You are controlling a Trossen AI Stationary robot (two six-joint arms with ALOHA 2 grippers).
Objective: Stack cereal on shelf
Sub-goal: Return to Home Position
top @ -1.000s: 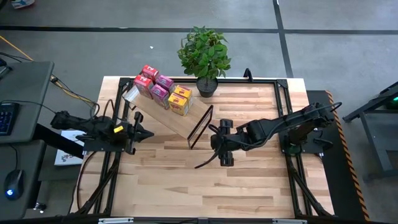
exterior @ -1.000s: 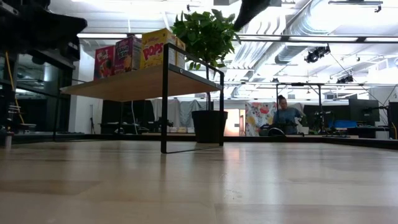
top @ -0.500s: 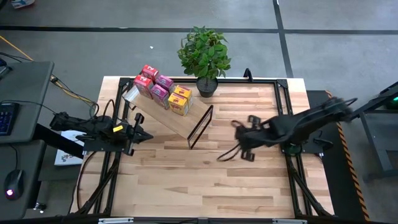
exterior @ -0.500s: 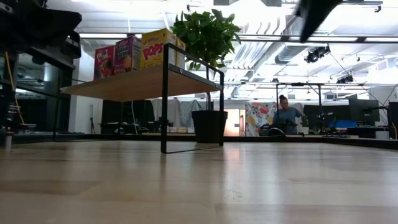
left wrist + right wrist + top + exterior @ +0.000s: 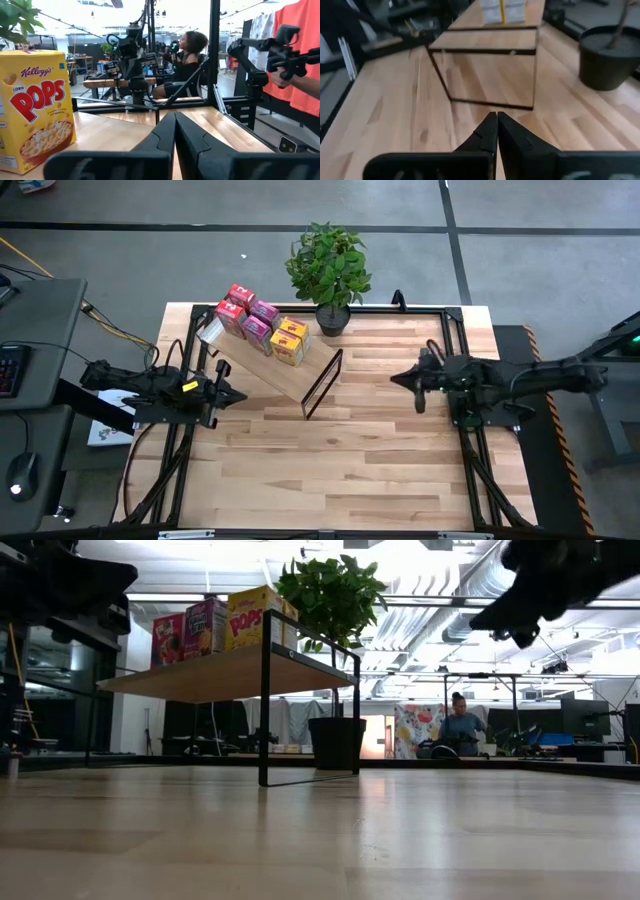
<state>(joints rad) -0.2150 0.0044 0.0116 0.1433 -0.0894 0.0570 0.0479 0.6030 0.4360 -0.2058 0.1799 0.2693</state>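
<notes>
Cereal stands in pairs on the shelf, red, pink, then yellow nearest the plant, at the back left of the bench. My right hand hangs above the bench's right side, well apart from the shelf, fingers pressed together. My left hand waits just beside the shelf's left end, fingers likewise pressed together.
</notes>
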